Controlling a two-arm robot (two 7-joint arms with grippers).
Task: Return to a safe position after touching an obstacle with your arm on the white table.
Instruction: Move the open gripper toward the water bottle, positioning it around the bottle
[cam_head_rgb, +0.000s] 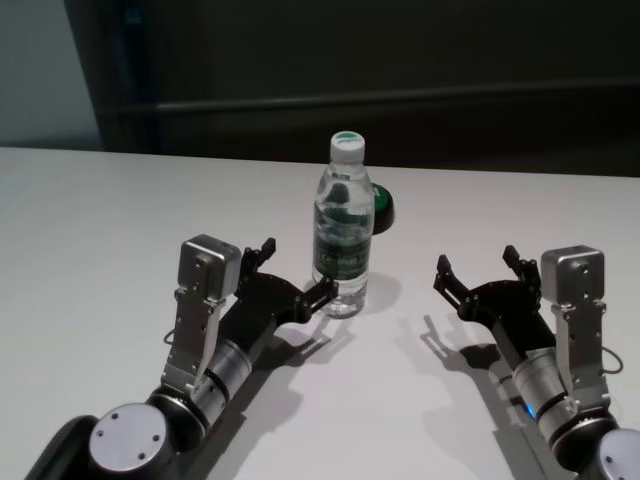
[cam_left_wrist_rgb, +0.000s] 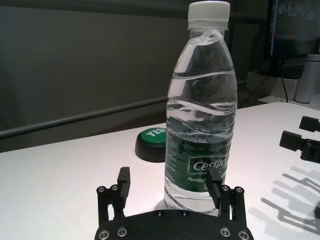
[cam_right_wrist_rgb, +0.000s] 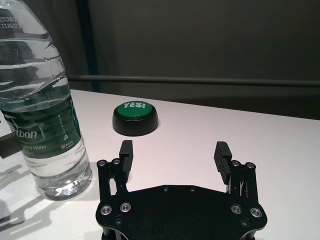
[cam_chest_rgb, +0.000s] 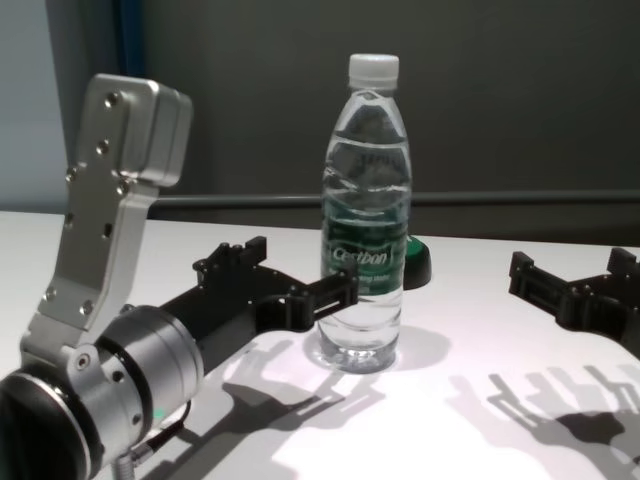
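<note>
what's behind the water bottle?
Behind the tall clear plastic water bottle with its white cap sits a low round black button with a green "YES!" top on the white table. In the head view the bottle covers most of it.

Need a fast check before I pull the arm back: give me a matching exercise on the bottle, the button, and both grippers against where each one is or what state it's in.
Things:
1. bottle
2. button
3. left gripper
4. right gripper

States:
A. open, one finger against the bottle's lower part
B. upright, cap on, standing on the table
C. open, well clear of the bottle
D. low and round, green top, behind the bottle

Pairs: 1-B, 2-D, 3-A, 4-C
</note>
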